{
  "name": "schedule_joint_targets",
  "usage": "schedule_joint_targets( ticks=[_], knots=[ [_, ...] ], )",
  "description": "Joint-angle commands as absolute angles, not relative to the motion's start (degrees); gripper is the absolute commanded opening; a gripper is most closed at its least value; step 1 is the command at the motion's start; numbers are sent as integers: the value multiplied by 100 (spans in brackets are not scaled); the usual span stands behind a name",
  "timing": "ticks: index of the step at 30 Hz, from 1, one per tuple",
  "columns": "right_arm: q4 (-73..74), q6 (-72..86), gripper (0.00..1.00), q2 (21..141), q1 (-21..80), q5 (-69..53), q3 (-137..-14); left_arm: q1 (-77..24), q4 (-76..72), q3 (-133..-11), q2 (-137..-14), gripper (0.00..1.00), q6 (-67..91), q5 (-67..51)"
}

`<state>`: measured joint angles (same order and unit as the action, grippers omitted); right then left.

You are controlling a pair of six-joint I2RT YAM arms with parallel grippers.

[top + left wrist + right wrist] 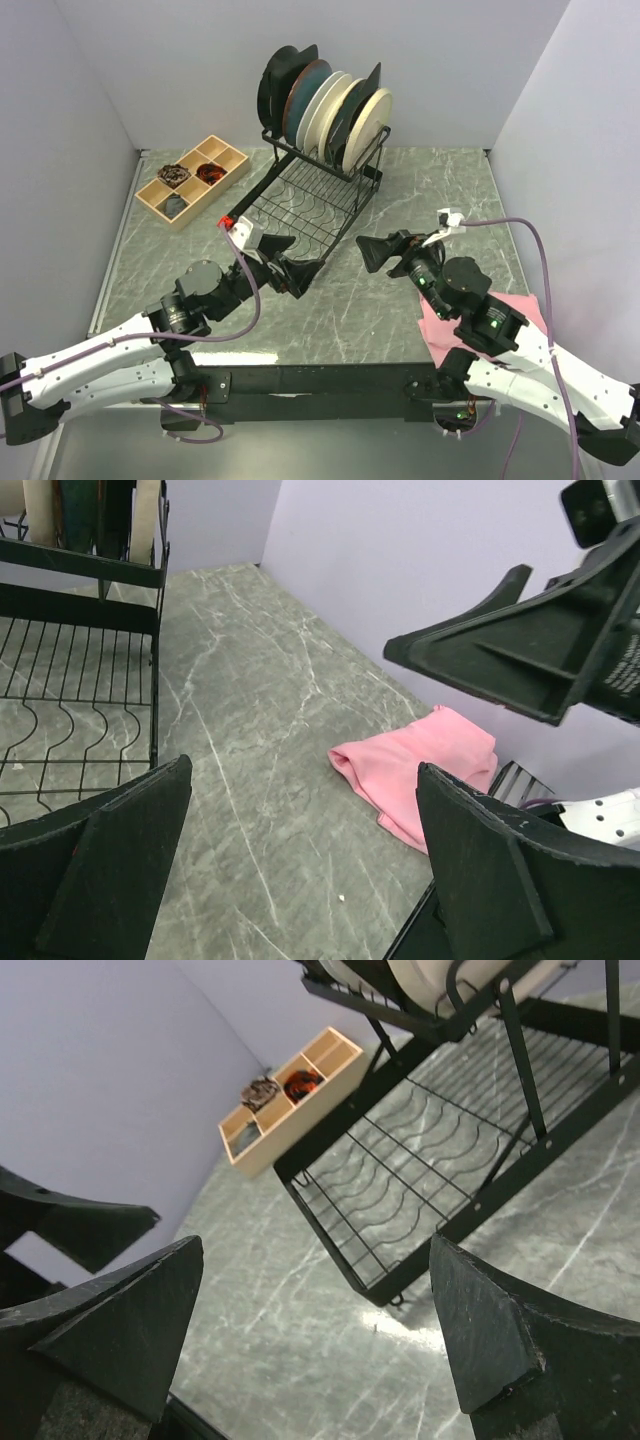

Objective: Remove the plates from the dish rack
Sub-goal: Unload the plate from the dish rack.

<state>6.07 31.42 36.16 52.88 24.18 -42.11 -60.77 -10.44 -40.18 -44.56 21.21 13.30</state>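
Note:
The black wire dish rack point(320, 195) stands at the middle back of the table. Several plates point(335, 105) stand upright in its slotted upper frame: black, teal, white and cream ones. Its flat lower grid holds nothing. My left gripper point(290, 262) is open at the rack's near corner, not touching any plate. My right gripper point(385, 250) is open just right of that corner and also holds nothing. In the left wrist view the left gripper point(305, 770) frames bare table, with the rack point(80, 610) at the left. In the right wrist view the right gripper point(317, 1245) faces the rack point(480, 1220), with plates point(440, 975) above.
A wooden compartment tray point(192, 180) with small items sits at the back left, also visible as the tray point(290, 1090) in the right wrist view. A pink folded cloth point(455, 325) lies under the right arm near the front right edge. Grey walls close in the table.

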Motion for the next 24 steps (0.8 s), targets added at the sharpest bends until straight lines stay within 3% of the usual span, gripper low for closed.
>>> schedule_joint_targets(
  ticks=[1,6,12,17,24],
  knots=[
    [615,3181,100,3656,5300,2531,-4342,-6073,-1232,-4043,-4316,100,2215,1256],
    [396,3208,100,3595,5300,2470,-4149,-6073,-721,-4438,-4456,99,2390,2003],
    [352,3208,100,3516,5291,2487,-4052,-6073,-1029,-4429,-4517,100,1864,1617],
    [229,3287,100,3437,5291,2470,-3920,-5863,-327,-5753,-5176,100,855,2513],
    [-447,3217,100,2963,5300,2030,-3393,-2783,45,-7391,-5923,99,1652,133]
  ],
)
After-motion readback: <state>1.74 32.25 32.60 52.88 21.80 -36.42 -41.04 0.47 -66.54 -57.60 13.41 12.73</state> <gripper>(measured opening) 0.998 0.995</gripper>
